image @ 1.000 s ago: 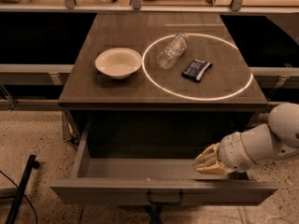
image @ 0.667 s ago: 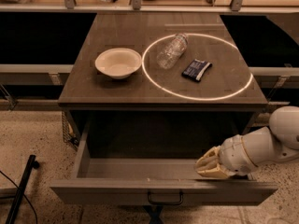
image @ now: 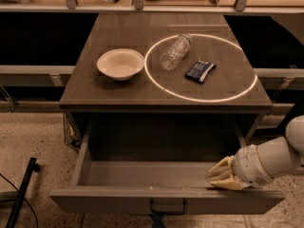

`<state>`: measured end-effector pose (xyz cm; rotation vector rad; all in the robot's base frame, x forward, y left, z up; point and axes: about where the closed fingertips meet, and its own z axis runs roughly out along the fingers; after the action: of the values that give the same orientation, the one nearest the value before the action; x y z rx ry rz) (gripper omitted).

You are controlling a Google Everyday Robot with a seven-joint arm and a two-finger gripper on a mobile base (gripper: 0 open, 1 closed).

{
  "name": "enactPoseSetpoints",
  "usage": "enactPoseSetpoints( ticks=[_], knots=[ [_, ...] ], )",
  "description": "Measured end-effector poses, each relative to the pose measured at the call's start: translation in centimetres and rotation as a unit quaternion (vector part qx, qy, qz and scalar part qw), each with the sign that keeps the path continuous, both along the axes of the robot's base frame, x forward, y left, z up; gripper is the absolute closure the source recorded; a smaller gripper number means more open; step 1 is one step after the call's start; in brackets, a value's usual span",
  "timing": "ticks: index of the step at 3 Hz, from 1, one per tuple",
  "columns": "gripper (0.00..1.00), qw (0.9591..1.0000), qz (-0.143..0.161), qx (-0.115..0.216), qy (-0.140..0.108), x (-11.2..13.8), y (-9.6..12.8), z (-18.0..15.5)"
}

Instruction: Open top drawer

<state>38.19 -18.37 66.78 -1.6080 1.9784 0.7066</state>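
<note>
The top drawer (image: 118, 199) is pulled far out from under the dark tabletop; its inside looks empty. Its grey front panel runs along the bottom of the camera view, with a small dark bail handle (image: 168, 207) at its centre. My gripper (image: 223, 175) has yellowish fingers and sits at the drawer's right front corner, resting on or just above the front panel's top edge. My white arm (image: 278, 158) comes in from the right.
On the tabletop (image: 95, 87) lie a white bowl (image: 120, 64), a clear plastic bottle (image: 175, 51) on its side and a dark snack packet (image: 200, 71), the last two inside a bright ring of light. A dark pole (image: 21, 194) leans at the lower left on the speckled floor.
Only a little has changed. My gripper has stayed at the drawer's right front corner, moving a little toward the camera with it. The drawer stands a little further out than before.
</note>
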Motion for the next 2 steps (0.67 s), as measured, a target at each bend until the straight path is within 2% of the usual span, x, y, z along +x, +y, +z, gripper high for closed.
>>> enactPoseSetpoints(
  ticks=[2],
  knots=[
    [1.00, 1.0000, -0.001, -0.001, -0.007, 0.46, -0.03, 0.40]
  ],
)
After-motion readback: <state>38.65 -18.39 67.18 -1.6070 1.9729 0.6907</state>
